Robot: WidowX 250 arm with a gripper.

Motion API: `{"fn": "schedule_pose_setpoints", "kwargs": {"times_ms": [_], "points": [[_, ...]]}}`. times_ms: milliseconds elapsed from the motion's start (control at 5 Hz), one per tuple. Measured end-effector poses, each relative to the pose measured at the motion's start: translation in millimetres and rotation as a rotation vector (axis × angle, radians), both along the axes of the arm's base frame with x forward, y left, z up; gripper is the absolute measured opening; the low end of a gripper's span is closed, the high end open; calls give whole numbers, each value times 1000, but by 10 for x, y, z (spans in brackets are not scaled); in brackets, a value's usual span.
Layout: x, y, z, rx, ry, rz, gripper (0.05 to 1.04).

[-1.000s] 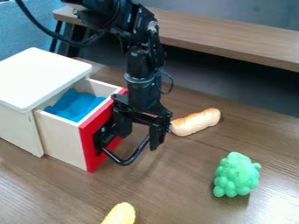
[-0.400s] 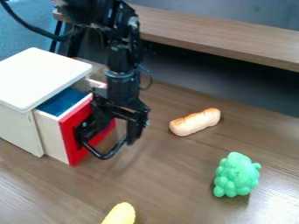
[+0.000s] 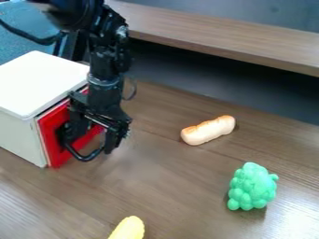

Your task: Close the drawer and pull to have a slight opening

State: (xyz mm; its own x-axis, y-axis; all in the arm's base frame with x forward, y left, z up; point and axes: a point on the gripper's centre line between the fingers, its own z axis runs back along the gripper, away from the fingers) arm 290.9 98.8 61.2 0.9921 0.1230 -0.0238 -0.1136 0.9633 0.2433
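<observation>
The gripper [image 3: 92, 136] hangs at the left, right against the drawer's red front [image 3: 55, 140]. Its fingers stand apart, one close to the red front and the other farther right, by the outer end of the black handle [image 3: 85, 157]. The handle's lower bend shows beneath them. The drawer sits almost fully inside the white-topped box [image 3: 38, 84], with a narrow strip of its side visible between the red front and the box. Whether the fingers touch the handle, I cannot tell.
A bread roll toy [image 3: 208, 130] lies on the wooden table [image 3: 168, 186] right of the gripper. Green toy grapes [image 3: 252, 186] are at the right, and a yellow toy [image 3: 128, 228] at the bottom edge. A wooden ledge [image 3: 230, 32] runs across the back.
The gripper has moved left, and the drawer has slid with it into the box from well open to nearly closed. The blue thing inside the drawer is now covered.
</observation>
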Motion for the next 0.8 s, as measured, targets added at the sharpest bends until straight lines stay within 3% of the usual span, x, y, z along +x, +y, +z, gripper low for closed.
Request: {"fn": "schedule_pose_setpoints", "kwargs": {"times_ms": [200,400,600,800], "points": [[-40,113,27,132,25,5,999],[-54,158,-5,161,44,17,999],[-38,103,-44,157,44,-3,999],[3,-32,-117,102,44,-53,999]]}}
